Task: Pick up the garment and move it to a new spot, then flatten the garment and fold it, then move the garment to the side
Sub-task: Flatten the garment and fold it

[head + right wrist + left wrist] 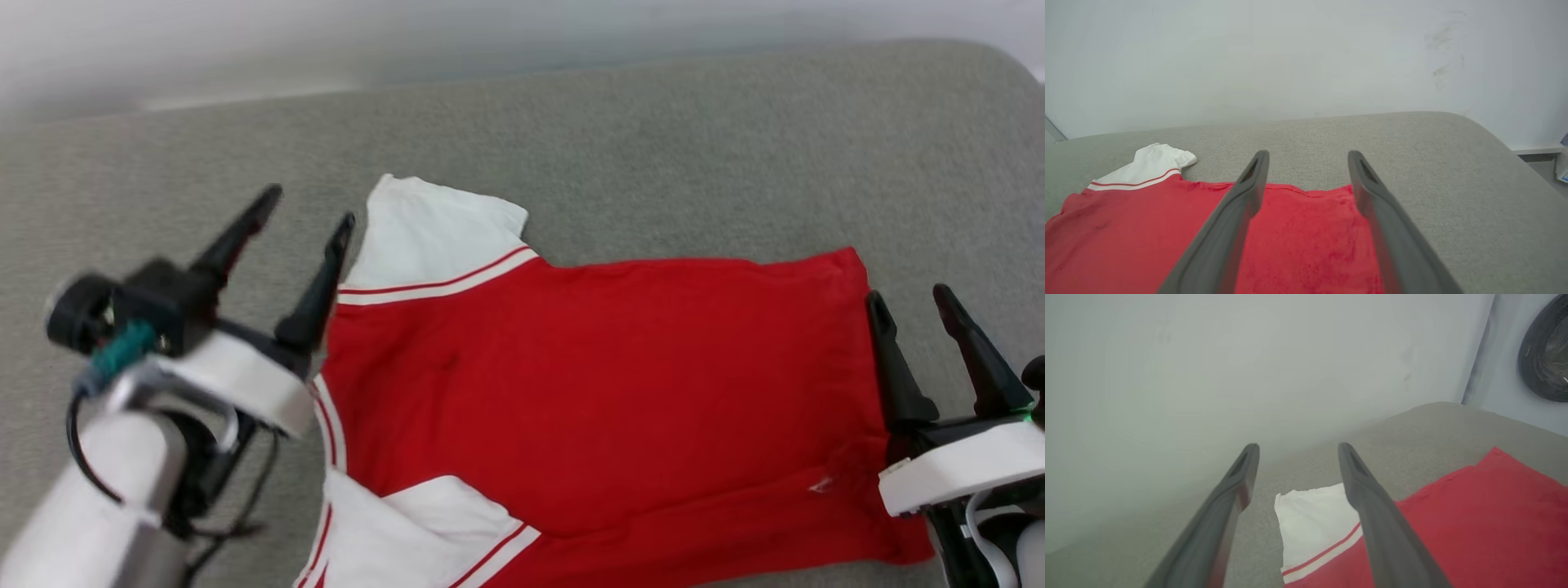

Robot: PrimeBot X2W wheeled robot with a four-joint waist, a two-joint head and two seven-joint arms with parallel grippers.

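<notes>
On the left, the left gripper (310,206) hangs with its fingers spread apart and empty, tips just beside the far white sleeve (433,229). The garment (588,376) lies nearly flat on the grey upholstered surface (653,147), plain red side up, neck end left and hem right, the near sleeve (424,523) rumpled. On the right, the right gripper (909,294) hangs at the hem, fingers also apart, holding nothing. Folding looks next: smooth that near sleeve first, then pinch shoulder and hem corner together, lifting both ends evenly so the crease runs straight
</notes>
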